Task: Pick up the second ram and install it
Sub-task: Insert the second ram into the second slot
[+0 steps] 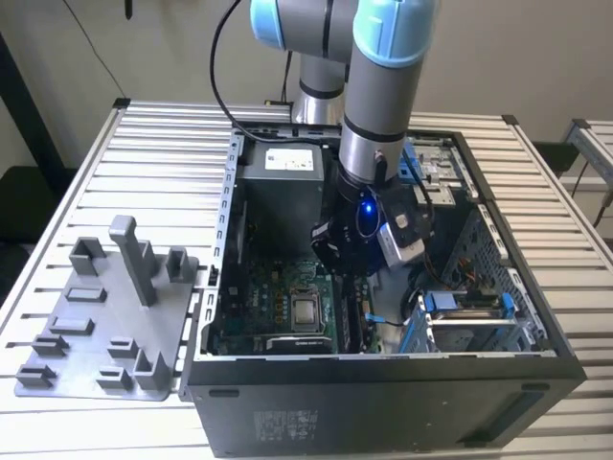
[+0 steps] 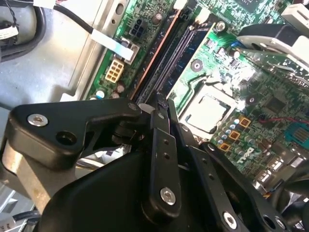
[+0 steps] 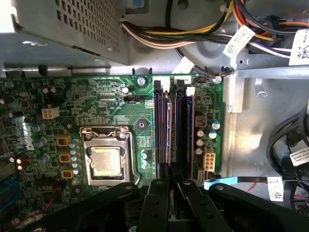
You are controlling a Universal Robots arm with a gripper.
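Exterior view: arm reaches down into the open computer case, which lies on the slatted surface. Pincer is low over the green motherboard, near the processor socket. Grey plastic tray with upright posts sits on the surface just beside the case, toward the exterior view's left.

First wrist view: motherboard seen from above, socket well clear of the fingers. Long black memory slots run side by side. The second ram stands edge-up in one slot, a thin dark strip with a coppery lower edge. Pincer sits at the near end of the slots; fingertips look close together, straddling that end of the stick. Bundled cables and power supply lie beyond.

Second wrist view: black fingers appear nearly closed, tips at the stick's end, slots alongside. Whether the tips actually clamp the stick, cannot tell.
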